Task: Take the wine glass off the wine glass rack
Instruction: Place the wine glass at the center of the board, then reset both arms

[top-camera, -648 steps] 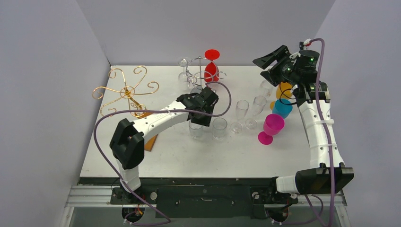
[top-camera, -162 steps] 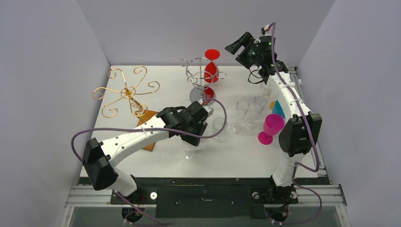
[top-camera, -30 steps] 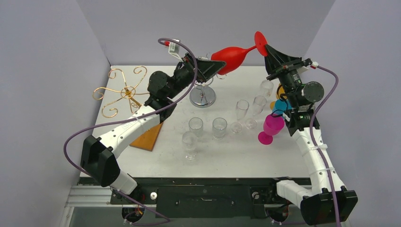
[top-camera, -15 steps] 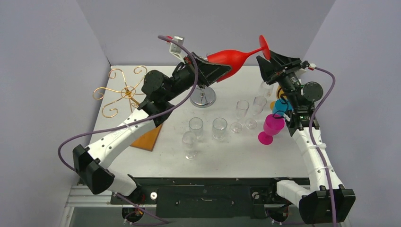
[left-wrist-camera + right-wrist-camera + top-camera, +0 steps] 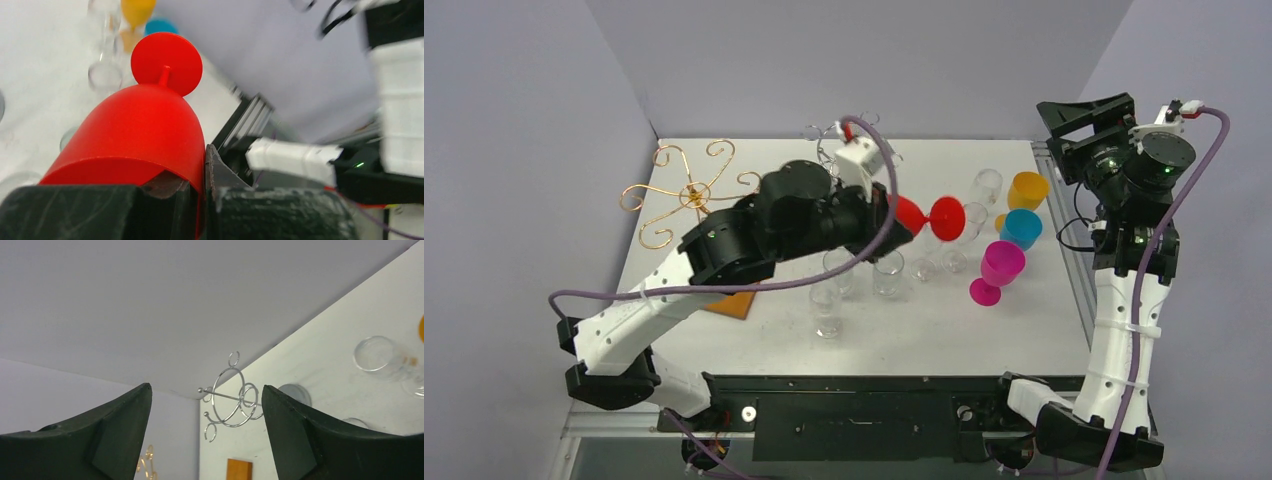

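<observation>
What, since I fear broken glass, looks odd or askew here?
Only the red wine glass lies sideways in the air, pinched at its rim by the left gripper, above the clear glasses. Nothing looks spilled or broken.

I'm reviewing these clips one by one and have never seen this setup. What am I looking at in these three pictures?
Two robot arms are bolted at the near edge of a white table. The wide picture comes from a fixed camera above and behind them; the other two come from a camera on each wrist. The left gripper is shut on a red wine glass, held sideways above the table. The right gripper is open and empty. On the table stand a silver wire rack, a gold wire rack, clear glasses, an orange goblet, a blue goblet and a pink goblet.
</observation>
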You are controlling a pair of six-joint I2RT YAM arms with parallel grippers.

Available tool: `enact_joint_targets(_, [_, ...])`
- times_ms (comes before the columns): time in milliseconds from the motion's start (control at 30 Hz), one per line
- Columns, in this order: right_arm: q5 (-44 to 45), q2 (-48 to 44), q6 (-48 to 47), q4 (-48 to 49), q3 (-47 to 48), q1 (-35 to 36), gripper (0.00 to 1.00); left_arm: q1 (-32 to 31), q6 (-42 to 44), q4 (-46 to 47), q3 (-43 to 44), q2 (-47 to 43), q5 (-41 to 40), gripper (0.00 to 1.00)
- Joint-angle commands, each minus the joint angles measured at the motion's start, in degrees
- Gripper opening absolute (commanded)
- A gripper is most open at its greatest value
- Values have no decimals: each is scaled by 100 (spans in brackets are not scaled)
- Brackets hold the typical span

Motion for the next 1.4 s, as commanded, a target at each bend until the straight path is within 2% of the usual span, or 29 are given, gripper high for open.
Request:
enact_joint_targets(0, [508,68,-1097,-902,521,0,76,-663,587,-2335,143,556,-1109,0])
enact_joint_targets(233, [422,54,-1101,-818,365,0,76,-1126,569,-2690,-246,1462,-1079,0])
enact_joint_targets(533, [413,-19,-1246,-933,369,0,76,-1133,915,-2934,-5,2790,-994,0])
enact_joint_targets(767, [368,-78,-1298,-926,277,0,76,-1019,1034,-2922,-47,3180,-856,0])
enact_joint_targets(833, [327,-71,-1299,-910,261,0,76,-1000,1048,-2926,-41,3208,-850,4])
enact_joint_targets(900, [295,-69,-1288,-889,251,0,76,-995,1058,-2946,-30,3205,-860,15])
enact_joint_targets(1000, [279,-69,-1292,-881,250,0,76,-986,1067,-2985,6,3139,-916,37])
enact_joint_targets(1233, [248,-82,-1236,-845,298,0,76,-985,1047,-3249,445,2922,-1215,65])
enact_joint_targets(1267, [245,-84,-1226,-842,318,0,76,-985,1036,-3311,503,2852,-1243,73])
enact_joint_targets(1300, [232,-86,-1219,-837,328,0,76,-979,1034,-3348,635,2764,-1288,93])
enact_joint_targets(1333, [228,-90,-1209,-829,346,0,76,-969,1029,-3428,713,2724,-1305,98])
enact_joint_targets(1367, [221,-93,-1205,-831,350,0,76,-935,1014,-3463,868,2611,-1319,98])
